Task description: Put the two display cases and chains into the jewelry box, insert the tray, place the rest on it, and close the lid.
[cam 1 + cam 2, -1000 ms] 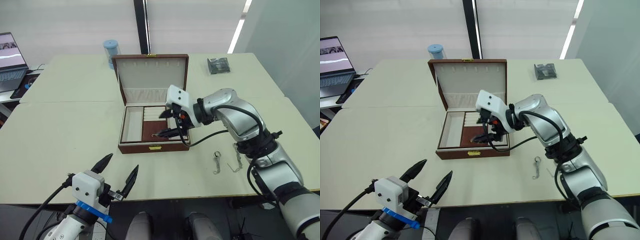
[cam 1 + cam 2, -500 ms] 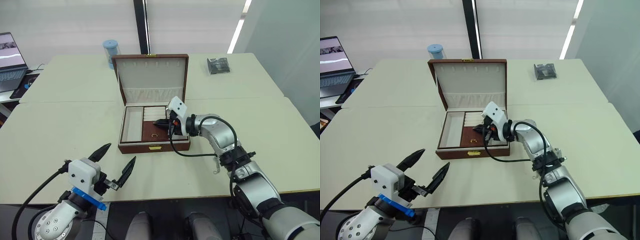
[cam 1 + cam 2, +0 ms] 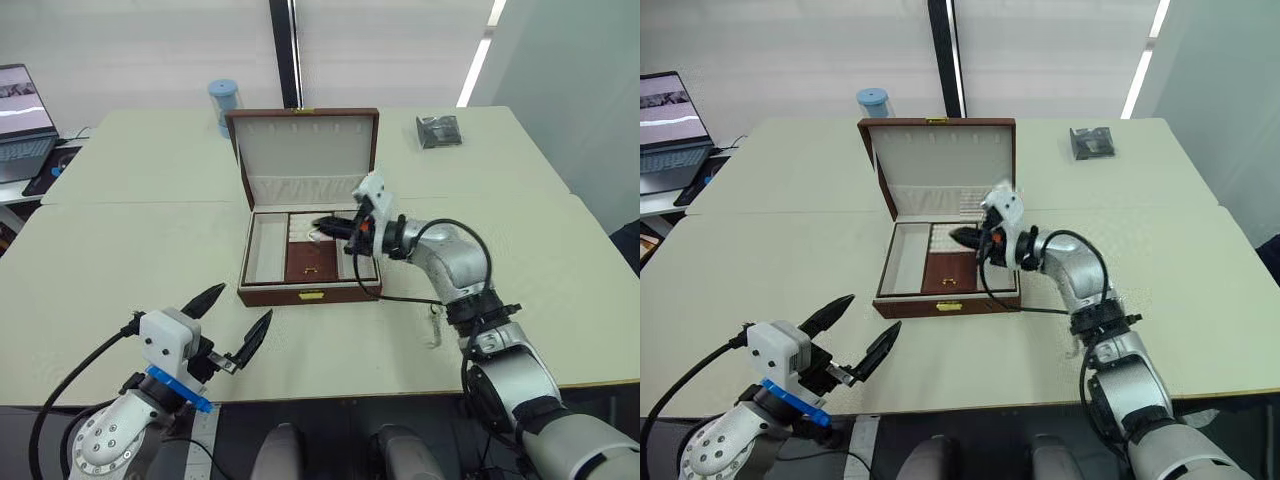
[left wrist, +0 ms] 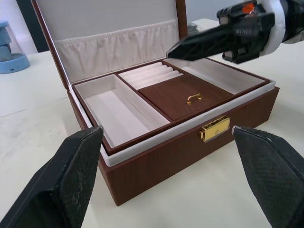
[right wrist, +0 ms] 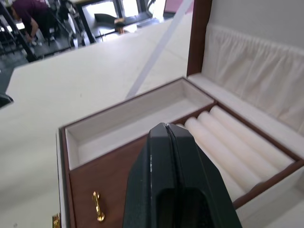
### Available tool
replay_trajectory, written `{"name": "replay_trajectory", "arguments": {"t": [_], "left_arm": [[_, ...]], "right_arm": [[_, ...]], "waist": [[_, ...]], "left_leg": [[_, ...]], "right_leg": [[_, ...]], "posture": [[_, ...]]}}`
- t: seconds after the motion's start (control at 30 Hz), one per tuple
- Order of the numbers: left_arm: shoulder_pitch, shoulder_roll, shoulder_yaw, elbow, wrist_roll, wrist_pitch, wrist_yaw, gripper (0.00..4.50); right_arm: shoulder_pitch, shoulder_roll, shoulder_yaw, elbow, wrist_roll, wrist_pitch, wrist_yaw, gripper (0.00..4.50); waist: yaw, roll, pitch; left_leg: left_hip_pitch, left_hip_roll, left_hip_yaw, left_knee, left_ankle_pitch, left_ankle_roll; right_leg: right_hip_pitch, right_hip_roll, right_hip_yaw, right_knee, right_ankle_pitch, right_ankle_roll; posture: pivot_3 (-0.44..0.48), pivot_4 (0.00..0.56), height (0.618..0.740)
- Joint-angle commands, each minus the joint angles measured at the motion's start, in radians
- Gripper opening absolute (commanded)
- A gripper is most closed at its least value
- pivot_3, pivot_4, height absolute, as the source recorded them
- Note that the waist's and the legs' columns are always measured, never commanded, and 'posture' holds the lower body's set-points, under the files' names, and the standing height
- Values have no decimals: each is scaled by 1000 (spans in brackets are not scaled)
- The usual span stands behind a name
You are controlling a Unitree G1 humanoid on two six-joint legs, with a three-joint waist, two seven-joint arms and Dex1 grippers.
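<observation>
1. The right gripper [image 3: 322, 226] sits just above centre of the left eye frame, its two black fingers pressed together with nothing between them, hovering over the ring rolls at the back of the tray [image 4: 176, 96].
2. The left gripper [image 3: 232, 320] hangs in the lower left of that frame, fingers spread wide and empty, well short of the jewelry box [image 3: 310, 293].
3. Risk: with the fingers pressed flat and low over the tray, a downward drift could jab the cream rolls or catch the small gold handle [image 4: 193, 98] and tip the tray out of its seat.
4. Risk: the raised lid [image 3: 304, 155] stands just behind the right gripper; a push backward could knock it or shove the whole box along the table.
5. Risk: a chain [image 3: 434, 327] lies on the table [image 3: 130, 260] at centre right, partly hidden by the right forearm, and a dark case [image 3: 438, 131] sits at the upper right, far from the box; closing up now would likely leave them out.
6. The box is reddish-brown wood with a gold front clasp [image 4: 214, 128], cream lining and a gathered pocket in the lid. It sits at the frame's centre, open, with the tray already seated inside.
</observation>
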Motion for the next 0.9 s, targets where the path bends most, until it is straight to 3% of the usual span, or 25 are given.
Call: {"name": "replay_trajectory", "arguments": {"t": [0.03, 0.17, 0.43, 0.63, 0.9], "left_arm": [[-32, 60, 85, 17, -88, 98, -12, 4500], [-96, 151, 204, 126, -161, 164, -61, 4500], [-208, 351, 335, 430, -147, 190, -206, 4500], [-262, 414, 359, 607, -99, 154, -262, 4500], [-343, 454, 365, 774, -41, 84, -307, 4500]], "right_arm": [[75, -106, -74, -158, 64, 24, 43, 853], [205, -253, -117, -233, 40, -6, 44, 2006], [491, -486, -269, -296, 69, -81, 87, 4474], [623, -548, -368, -210, 33, -208, 73, 4474], [670, -568, -422, -94, 28, -317, 40, 4474]], "waist": [[3, 0, 0], [3, -2, -1], [-3, -1, -1], [-3, -1, -1], [-3, -1, -1]], "left_leg": [[0, 0, 0, 0, 0, 0], [0, 0, -1, 0, 0, 0], [1, 0, 1, -2, 0, 0], [2, 0, 3, -3, 0, 0], [1, 0, 3, -3, 0, 0]], "right_leg": [[0, 0, 0, 0, 0, 0], [2, -1, -1, -2, 0, 0], [0, 1, 0, -2, 0, 0], [0, 1, 2, -2, 0, 0], [0, 1, 2, -2, 0, 0]], "posture": [[0, 150, 740], [0, 150, 740], [0, 150, 740], [0, 150, 740], [0, 150, 740]]}}
